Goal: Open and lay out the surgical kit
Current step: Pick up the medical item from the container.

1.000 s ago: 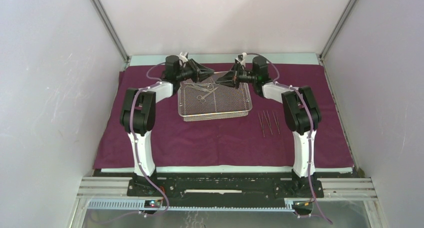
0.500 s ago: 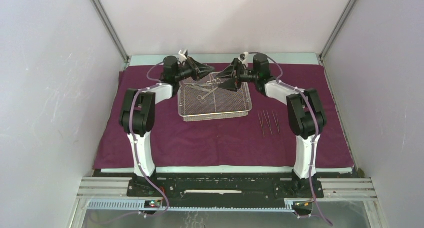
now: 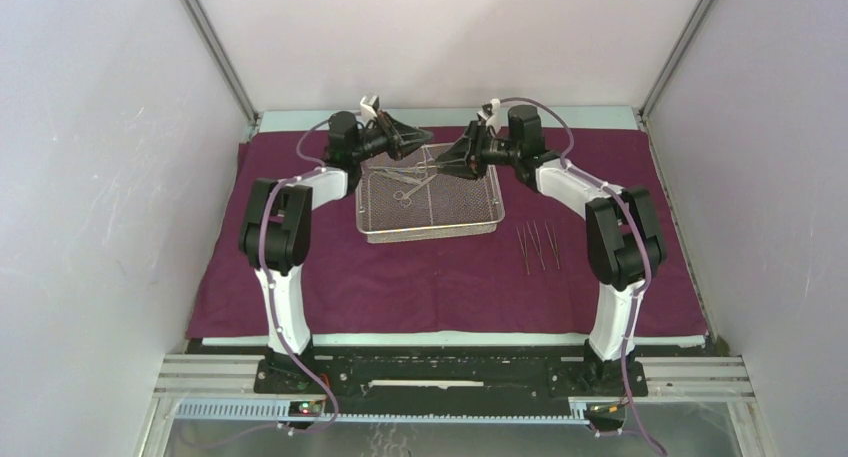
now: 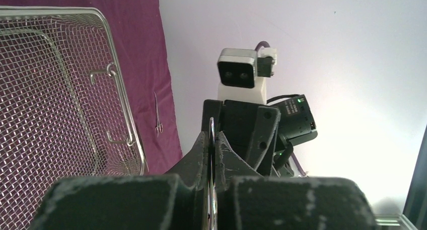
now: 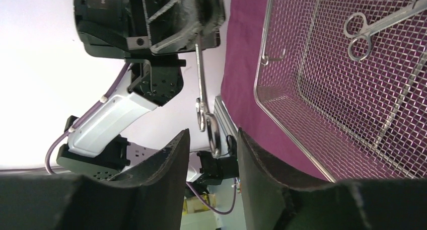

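Top, cloth (image 3: 400, 287): maroon fabric with a matte surface, spread flat and wide under both arms.
Top, tray (image 3: 430, 233): shallow rectangle of silver wire mesh, on the cloth at centre, between the arms.
Top, tweezers (image 3: 538, 247): three thin steel pieces, side by side on the cloth just right of the tray.
Top, left gripper (image 3: 430, 138): black wedge above the tray's far edge, tip facing the right gripper (image 3: 438, 166), the two near each other.
Left wrist, left gripper: rough black fingers clenched on the forceps (image 4: 212, 139), seen edge-on as a thin bright strip.
Left wrist, tray: fine mesh floor at left, rounded wire rim, small wire hooks on its wall.
Right wrist, right gripper: released; curved black fingers (image 5: 163, 179) stand apart, grasping nothing.
Right wrist, forceps: slim steel shaft with two ring handles, clamped at its other end by the left gripper, in the air above the tray. The rings are just in front of the gap between the right fingers.
Right wrist, scissors (image 5: 358, 31): steel, two round loops, lying on the tray's mesh floor.
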Controlling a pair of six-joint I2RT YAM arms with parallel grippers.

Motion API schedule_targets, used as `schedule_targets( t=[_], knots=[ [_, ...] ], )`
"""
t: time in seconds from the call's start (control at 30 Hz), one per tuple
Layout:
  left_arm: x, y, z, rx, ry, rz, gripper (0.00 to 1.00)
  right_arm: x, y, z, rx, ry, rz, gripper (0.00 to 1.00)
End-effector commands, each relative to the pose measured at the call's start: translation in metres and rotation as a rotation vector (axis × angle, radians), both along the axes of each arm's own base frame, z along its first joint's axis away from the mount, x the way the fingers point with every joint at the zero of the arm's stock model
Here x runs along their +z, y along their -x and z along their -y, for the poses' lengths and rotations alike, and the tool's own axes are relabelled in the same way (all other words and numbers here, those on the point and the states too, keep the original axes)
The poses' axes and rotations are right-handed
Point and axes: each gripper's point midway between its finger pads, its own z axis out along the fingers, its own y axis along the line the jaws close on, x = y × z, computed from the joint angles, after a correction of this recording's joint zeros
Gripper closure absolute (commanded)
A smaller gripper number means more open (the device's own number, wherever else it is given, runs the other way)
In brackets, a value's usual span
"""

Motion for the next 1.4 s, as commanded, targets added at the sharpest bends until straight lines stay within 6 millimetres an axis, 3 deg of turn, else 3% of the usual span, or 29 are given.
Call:
schedule_targets(
  t=[0.0, 0.3, 0.6, 0.77, 1.0, 1.37],
  knots=[
    [0.035, 0.021, 0.005, -0.042, 0.031, 0.097, 1.00, 0.016, 0.010, -0.003, 0.015, -0.021, 0.043, 0.54],
    [0.039, 0.033, 0.015, -0.067, 0.053, 0.106, 1.00, 0.025, 0.015, -0.003, 0.008, -0.073, 0.047, 0.54],
    [0.036, 0.046, 0.023, -0.094, 0.055, 0.104, 1.00, 0.025, 0.013, 0.005, -0.039, -0.012, 0.108, 0.53],
    [0.024, 0.050, 0.024, -0.084, 0.009, 0.087, 1.00, 0.018, 0.014, 0.016, -0.098, 0.149, 0.187, 0.48],
    [0.014, 0.052, 0.032, -0.066, -0.129, 0.106, 1.00, 0.011, 0.018, 0.022, -0.159, 0.614, 0.318, 0.48],
    [0.015, 0.054, 0.043, -0.073, -0.163, 0.106, 1.00, 0.005, 0.020, 0.020, -0.175, 0.873, 0.392, 0.51]
  ],
)
